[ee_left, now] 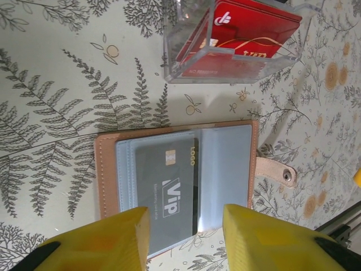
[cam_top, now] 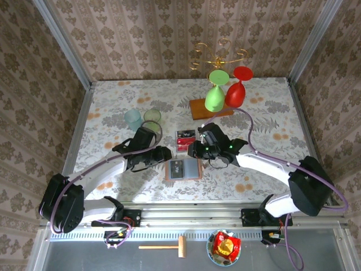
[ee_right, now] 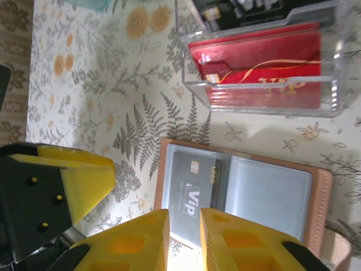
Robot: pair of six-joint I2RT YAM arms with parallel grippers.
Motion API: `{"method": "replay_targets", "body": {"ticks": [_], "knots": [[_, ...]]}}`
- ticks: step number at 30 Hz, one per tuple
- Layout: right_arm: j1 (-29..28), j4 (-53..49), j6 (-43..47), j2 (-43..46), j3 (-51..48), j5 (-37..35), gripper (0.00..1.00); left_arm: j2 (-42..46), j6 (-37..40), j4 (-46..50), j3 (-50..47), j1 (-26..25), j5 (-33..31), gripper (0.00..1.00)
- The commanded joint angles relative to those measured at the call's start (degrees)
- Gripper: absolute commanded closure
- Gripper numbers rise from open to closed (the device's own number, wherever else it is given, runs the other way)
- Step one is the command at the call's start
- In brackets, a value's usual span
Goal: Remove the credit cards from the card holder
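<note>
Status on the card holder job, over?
Left gripper jaws open, empty, over card holder. Right gripper jaws at a slit, empty. Holder lies open, grey VIP card in pocket; red cards in clear box beyond. Nothing blocking.

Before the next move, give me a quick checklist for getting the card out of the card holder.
1. card holder lying open and flat: ok.
2. grey VIP card out of its sleeve: not ok, it sits in the sleeve.
3. left gripper open with nothing between its fingers: ok.
4. right gripper free: ok, a narrow gap with nothing in it.
5. clear box with the red cards apart from the holder: ok.
6. Card edge exposed enough to pinch: cannot tell.
</note>
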State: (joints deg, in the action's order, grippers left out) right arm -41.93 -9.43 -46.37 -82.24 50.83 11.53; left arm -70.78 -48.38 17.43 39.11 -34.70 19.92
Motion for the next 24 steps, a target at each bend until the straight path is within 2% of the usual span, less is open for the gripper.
{"method": "replay_targets", "body": {"ticks": [1,9,18,24], "knots": [[-0.52,-3.17,2.20,-3.05,3.60,5.67,0.78,1.86,0.64,-2.08,-0.93,1.74,2.72,0.61],[-0.85,-3.71,1.70,-9.14,5.40,11.32,0.79,1.01,1.54,-2.31,-2.63,4.36,6.65,0.68],[-1.06,-4.54,1.17,-15.50,8.00,15.35,0.80,-4.11,0.01,-7.45,-5.07,3.95,10.40,0.79],[-1.11,-0.61,-2.50,-17.51,6.58,16.71,0.79,-9.37,-1.33,-12.76,-6.27,2.38,11.97,0.81]]}}
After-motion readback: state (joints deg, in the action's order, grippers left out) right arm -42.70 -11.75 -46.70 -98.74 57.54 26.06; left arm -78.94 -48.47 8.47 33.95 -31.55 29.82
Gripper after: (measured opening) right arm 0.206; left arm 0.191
